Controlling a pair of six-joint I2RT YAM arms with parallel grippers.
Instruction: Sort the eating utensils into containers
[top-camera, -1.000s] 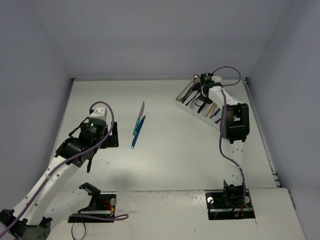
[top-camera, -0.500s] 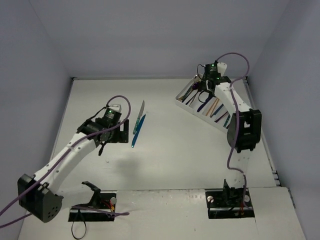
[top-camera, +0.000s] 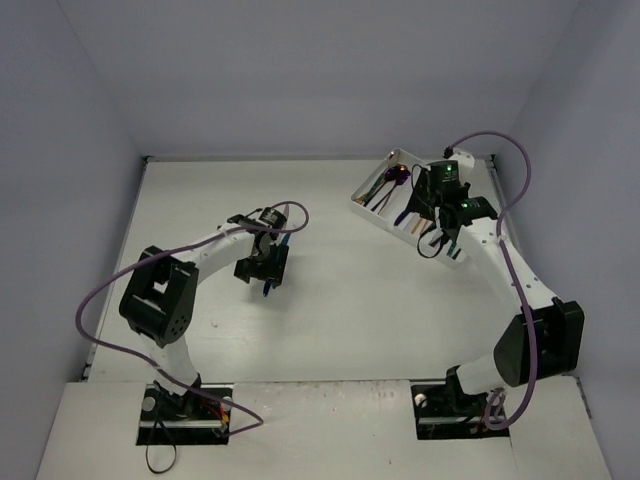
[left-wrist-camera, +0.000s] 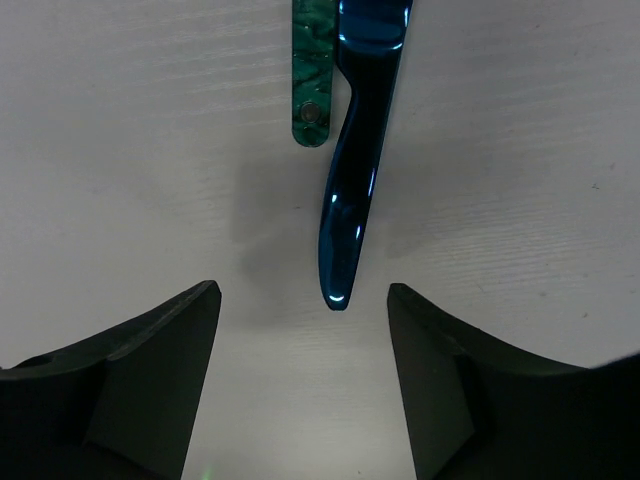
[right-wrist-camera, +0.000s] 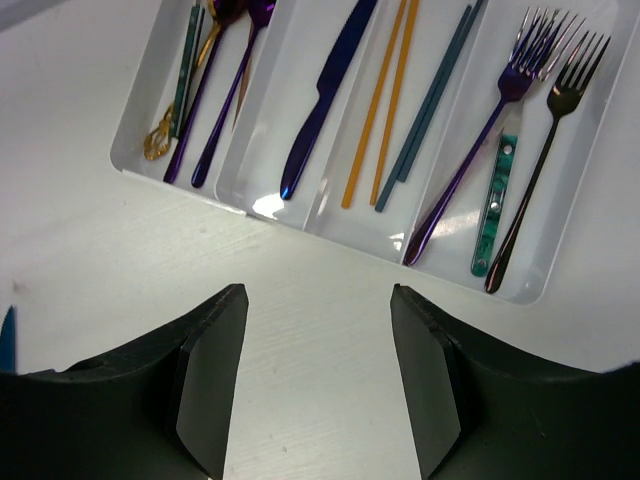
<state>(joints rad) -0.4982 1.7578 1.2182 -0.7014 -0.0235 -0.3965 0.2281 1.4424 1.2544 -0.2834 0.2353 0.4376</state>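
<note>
Just ahead of the right pincer (right-wrist-camera: 315, 330), across a strip of bare table (right-wrist-camera: 100, 260): white tray (right-wrist-camera: 268, 120), near wall a little beyond the fingertips, compartments running away from them. Already loaded: spoons (right-wrist-camera: 155, 143) far left, a dark purple knife (right-wrist-camera: 320, 100) next, orange and teal chopsticks (right-wrist-camera: 362, 150) straight ahead, forks (right-wrist-camera: 535, 55) far right. Hangs over the table with jaws partly apart, gripping nothing. Over at the left pincer (left-wrist-camera: 302, 330): jaws likewise apart and empty, set low to either side of the tip of a blue utensil handle (left-wrist-camera: 352, 180), touching neither finger. Slightly further ahead and a shade left, a teal marbled handle (left-wrist-camera: 311, 80), right beside the blue one. Judged step: lining up to pick the blue piece. Next: ease forward, centre the handle, close, lift, carry to the matching compartment.
</note>
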